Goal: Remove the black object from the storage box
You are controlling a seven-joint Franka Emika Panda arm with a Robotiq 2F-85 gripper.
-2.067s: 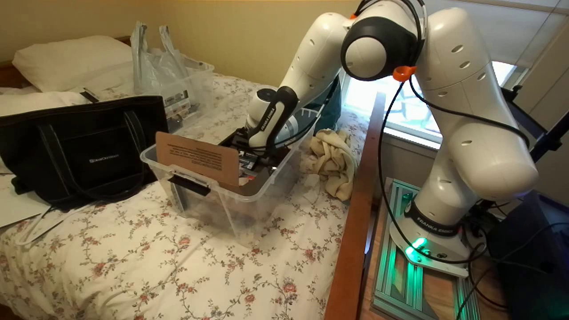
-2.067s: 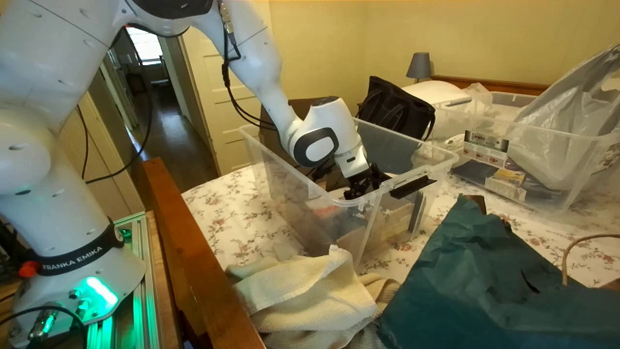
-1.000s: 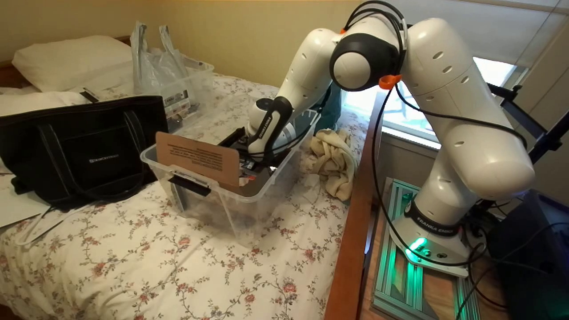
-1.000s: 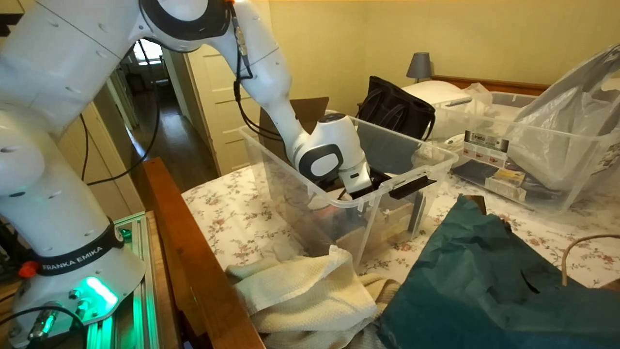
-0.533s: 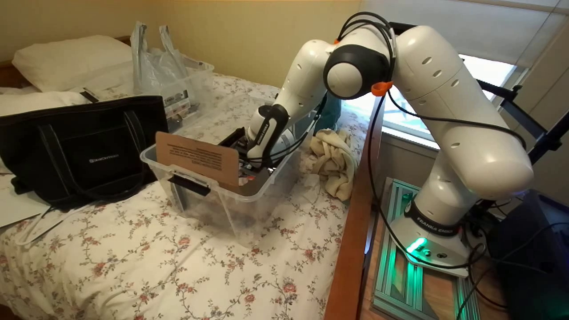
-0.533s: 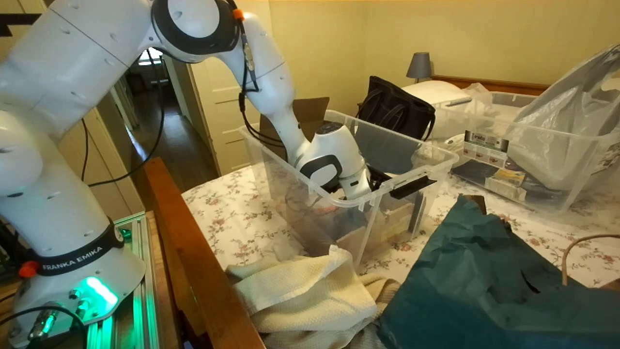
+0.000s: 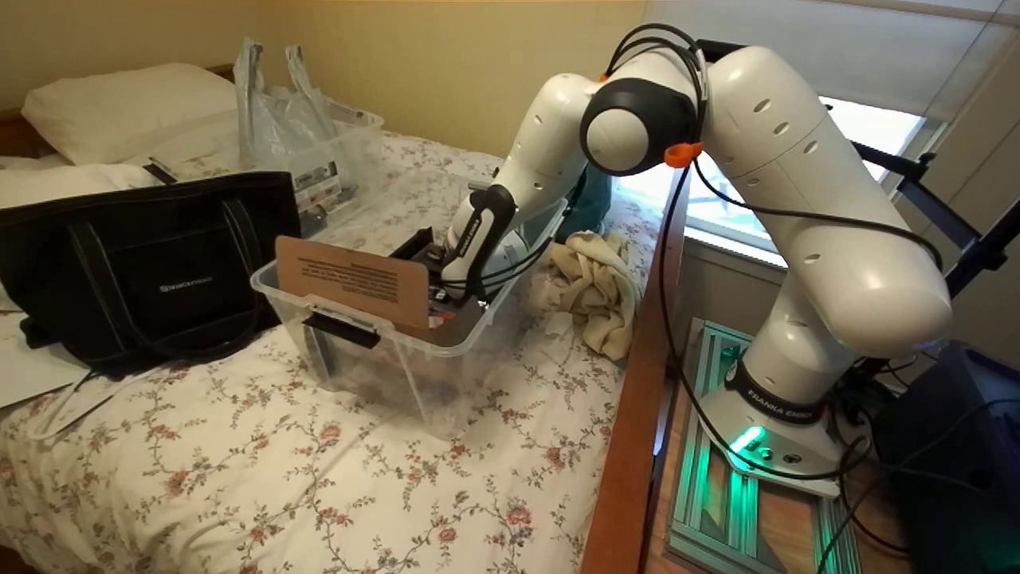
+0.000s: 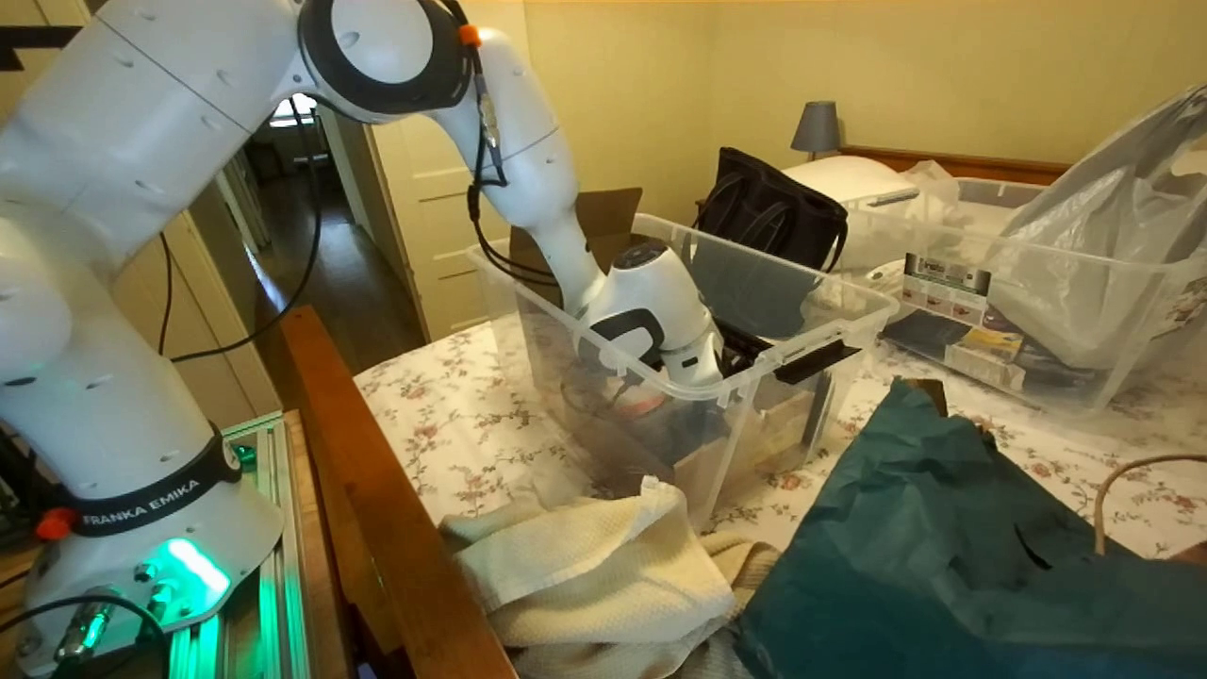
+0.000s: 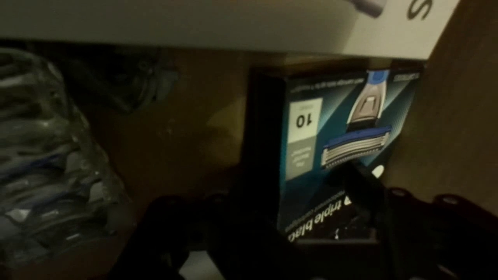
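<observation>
Black carton (image 9: 330, 146), teal front, razor picture, inside clear storage box (image 7: 398, 371)

Gripper (image 9: 301, 181) deeper than before in the slightly shifted storage box (image 7: 384, 368)

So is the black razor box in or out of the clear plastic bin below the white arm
In: wrist view shows the razor box by the tool; both exterior views show the arm's end inside the bin.

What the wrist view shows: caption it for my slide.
In dim light: gripper at a razor-printed box, clear packaging at frame left, white printed panel across the top.
</observation>
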